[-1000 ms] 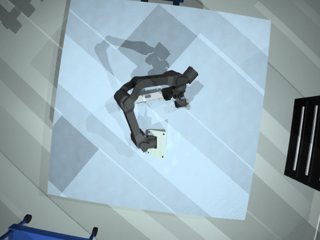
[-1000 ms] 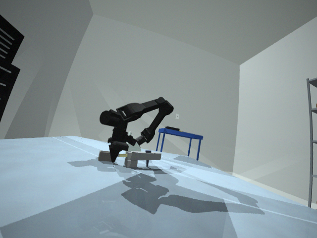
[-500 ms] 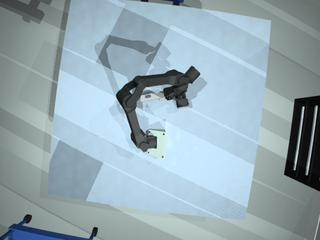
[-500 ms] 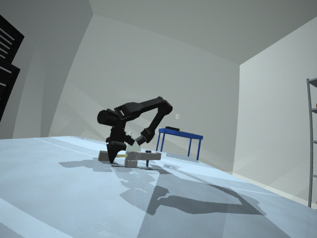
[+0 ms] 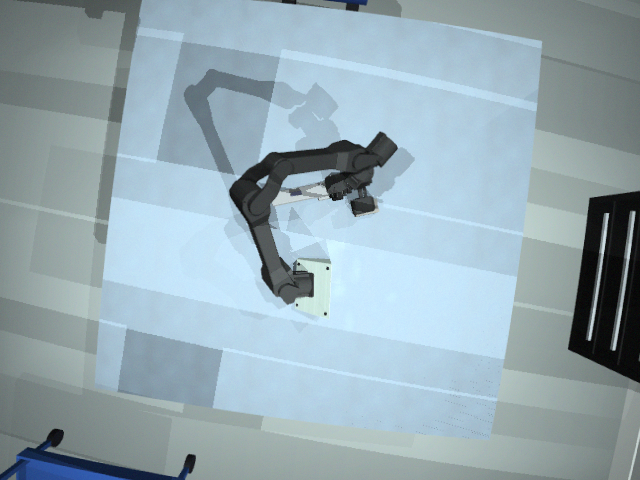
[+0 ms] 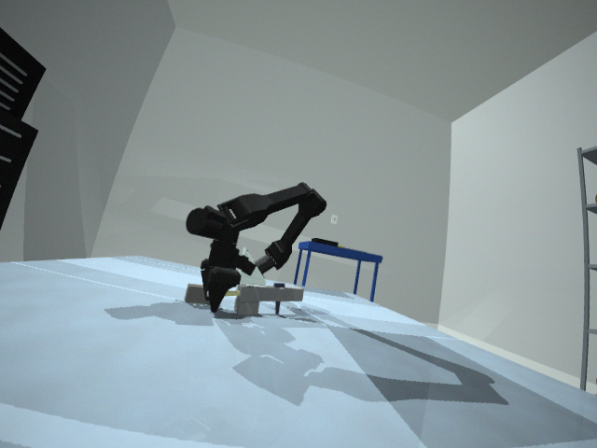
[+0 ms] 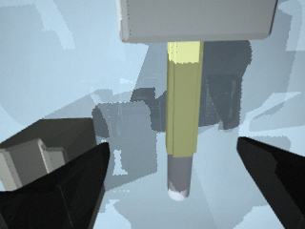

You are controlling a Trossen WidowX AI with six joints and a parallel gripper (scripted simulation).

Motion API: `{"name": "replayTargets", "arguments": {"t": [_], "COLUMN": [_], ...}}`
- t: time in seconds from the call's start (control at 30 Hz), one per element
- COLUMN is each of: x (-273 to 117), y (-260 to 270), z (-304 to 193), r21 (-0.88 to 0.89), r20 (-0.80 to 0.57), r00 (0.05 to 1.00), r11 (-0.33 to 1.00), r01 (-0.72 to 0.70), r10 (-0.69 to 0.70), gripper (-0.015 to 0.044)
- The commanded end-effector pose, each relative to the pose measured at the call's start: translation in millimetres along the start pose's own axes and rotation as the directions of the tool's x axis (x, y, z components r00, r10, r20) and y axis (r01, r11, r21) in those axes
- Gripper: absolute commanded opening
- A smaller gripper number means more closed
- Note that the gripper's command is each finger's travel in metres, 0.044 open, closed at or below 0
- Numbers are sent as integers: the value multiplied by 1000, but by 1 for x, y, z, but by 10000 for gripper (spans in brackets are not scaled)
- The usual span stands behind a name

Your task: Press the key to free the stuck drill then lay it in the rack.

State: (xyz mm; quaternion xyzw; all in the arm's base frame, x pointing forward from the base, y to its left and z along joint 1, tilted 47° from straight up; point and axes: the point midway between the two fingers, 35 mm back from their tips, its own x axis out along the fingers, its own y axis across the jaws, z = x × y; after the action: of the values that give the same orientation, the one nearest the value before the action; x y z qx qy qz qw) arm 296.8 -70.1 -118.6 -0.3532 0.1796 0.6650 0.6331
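The drill, a yellow bar with a grey, pale-ended tip (image 7: 183, 110) (image 6: 233, 293), sticks out of the grey block (image 7: 197, 19) (image 6: 289, 293) (image 5: 281, 198); its other end is hidden inside. The dark blue key (image 5: 295, 192) (image 6: 278, 285) stands in the block, its stem showing below in the exterior view. My gripper (image 7: 172, 145) is open, with one finger on each side of the drill in the wrist view and touching neither side there. The notched beige rack (image 7: 52, 131) (image 6: 194, 293) stands beside the left finger, partly hidden by it.
The arm's pale green base plate (image 5: 321, 299) lies in front of the block. Beyond the work surface are a blue table (image 6: 337, 249), a black cabinet (image 5: 603, 279), a grey shelf (image 6: 584, 270) and a blue cart (image 5: 98, 466).
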Motion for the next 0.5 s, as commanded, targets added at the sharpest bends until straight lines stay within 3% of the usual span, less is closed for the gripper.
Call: {"name": "replayTargets", "arguments": {"t": [0.0,0.47], "x": [1,3], "y": [0,-1], "z": [3,10], "r21": [7,7], "r20": [5,5], "r00": [1000,1000], "r11": [1000,1000], "r01": [0,0], "r10": [0,0], "gripper": [440,440]}}
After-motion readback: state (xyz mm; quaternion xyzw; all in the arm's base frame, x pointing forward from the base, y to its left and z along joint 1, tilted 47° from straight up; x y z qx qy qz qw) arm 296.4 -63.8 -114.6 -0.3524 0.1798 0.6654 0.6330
